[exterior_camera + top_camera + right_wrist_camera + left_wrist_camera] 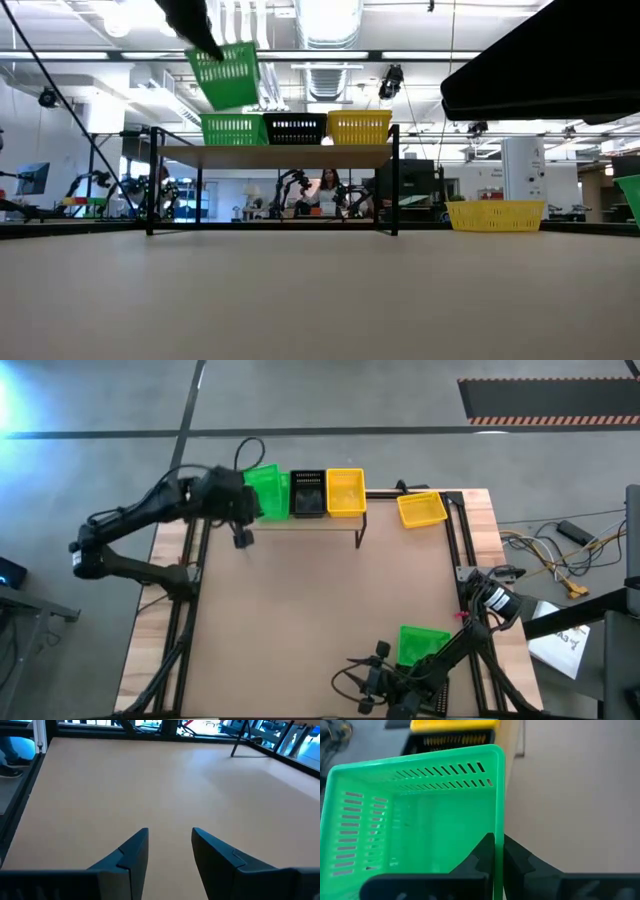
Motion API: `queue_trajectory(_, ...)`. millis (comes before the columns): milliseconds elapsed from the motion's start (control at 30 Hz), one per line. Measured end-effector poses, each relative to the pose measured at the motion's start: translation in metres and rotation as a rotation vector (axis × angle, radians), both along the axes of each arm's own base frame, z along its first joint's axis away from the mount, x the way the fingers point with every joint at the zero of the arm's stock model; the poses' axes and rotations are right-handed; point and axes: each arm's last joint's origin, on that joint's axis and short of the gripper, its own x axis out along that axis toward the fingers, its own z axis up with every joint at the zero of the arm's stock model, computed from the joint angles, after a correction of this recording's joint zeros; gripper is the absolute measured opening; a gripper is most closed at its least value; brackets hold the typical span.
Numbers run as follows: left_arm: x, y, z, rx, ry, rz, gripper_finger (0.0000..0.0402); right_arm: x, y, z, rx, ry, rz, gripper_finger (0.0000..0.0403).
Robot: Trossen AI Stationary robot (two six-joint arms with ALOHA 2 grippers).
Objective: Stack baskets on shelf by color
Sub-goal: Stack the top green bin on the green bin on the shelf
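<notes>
Above the brown tabletop [320,610], upper left, the left gripper [498,851], jaws clamped on a tilted green basket [226,75], should level it squarely over the shelf's [270,153] green basket [232,129] before lowering; the right gripper [170,845] waits, jaws apart.

We see a brown tabletop [300,610] on a grey floor [420,400]. Loose cables [545,555] and white papers [560,645] lie on the floor beside it. A person [327,190] sits in the room behind.

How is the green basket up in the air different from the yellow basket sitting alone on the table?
The green basket is lifted and tilted, gripped by the left end effector above the shelf; the yellow basket rests level on the table, untouched. One is green, the other yellow. Both are small slotted plastic trays of similar size.
</notes>
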Motion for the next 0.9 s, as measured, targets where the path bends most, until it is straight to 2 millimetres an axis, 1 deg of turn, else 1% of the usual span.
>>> queue_trajectory(67,0.001,0.01,-0.009,0.007,0.045,0.011,0.0,0.0,0.0,0.0,0.0,0.0,0.0,0.0144)
queue_trajectory(167,0.008,0.017,-0.019,0.016,0.106,-0.012,0.0,0.0,0.0,0.0,0.001,0.0,0.0,0.0144)
queue_trajectory(300,0.018,0.021,-0.026,0.032,0.144,-0.045,0.0001,0.0,0.0,0.0,0.0,0.0,0.0,0.0144)
queue_trajectory(367,0.024,0.025,-0.028,0.06,0.164,-0.05,0.0008,0.0,0.0,0.0,0.001,0.0,-0.001,0.0144)
queue_trajectory(467,0.03,0.03,-0.031,0.101,0.212,-0.023,0.0034,0.0,0.0,0.0,0.003,0.0,-0.002,0.0144)
queue_trajectory(533,0.033,0.033,-0.031,0.141,0.226,0.002,0.0059,0.0,0.0,0.0,0.004,-0.001,-0.002,0.0144)
queue_trajectory(733,0.034,0.036,-0.026,0.233,0.261,0.032,0.0137,0.0,0.0,0.0,0.004,0.0,-0.002,0.0144)
queue_trajectory(800,0.032,0.036,-0.021,0.276,0.267,0.043,0.0151,0.0,0.0,0.0,0.004,0.0,-0.002,0.0144)
queue_trajectory(900,0.029,0.035,-0.017,0.299,0.247,0.047,0.0154,0.0,0.0,0.0,0.005,0.0,-0.002,0.0144)
